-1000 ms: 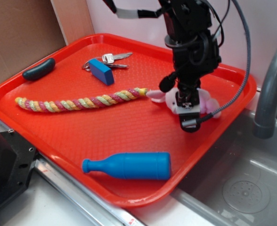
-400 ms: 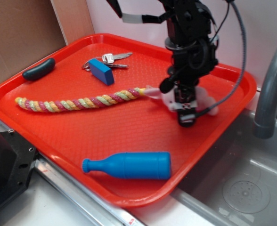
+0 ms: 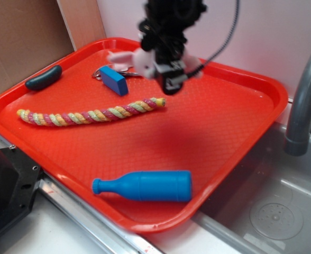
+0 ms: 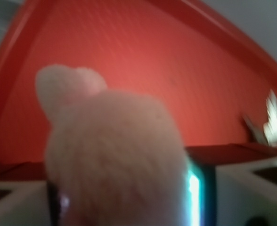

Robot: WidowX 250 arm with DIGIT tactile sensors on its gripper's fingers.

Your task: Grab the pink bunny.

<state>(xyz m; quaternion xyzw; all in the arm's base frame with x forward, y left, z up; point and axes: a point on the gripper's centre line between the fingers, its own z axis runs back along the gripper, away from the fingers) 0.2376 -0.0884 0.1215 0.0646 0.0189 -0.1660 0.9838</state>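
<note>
Lifted up and swung toward top centre of frame since a second ago, gripper [image 3: 163, 66] clamped on bunny [image 3: 137, 59]. Now hanging above tray [image 3: 240, 111], over keys [image 3: 125, 67], rope [image 3: 89, 115] below-left.

The pink bunny [image 3: 133, 59] is showing a pale pink colour, with lighter, almost white parts at its ears; in the wrist view it [image 4: 112, 160] is looking like a soft, blurred pink fur. The tool [image 3: 168, 74] is appearing black, with a small white and grey patch at its front. The tray [image 3: 208, 132] is glowing bright red-orange and is carrying a fine dotted texture. The braided rope [image 3: 92, 114] is mixing pink, yellow and green strands in a twisted pattern. The bottle [image 3: 145, 186] is looking plain blue. The key tag [image 3: 113, 80] is also being blue, beside silver keys [image 3: 129, 65]. The oval object [image 3: 43, 77] is showing dark blue-grey.
</note>
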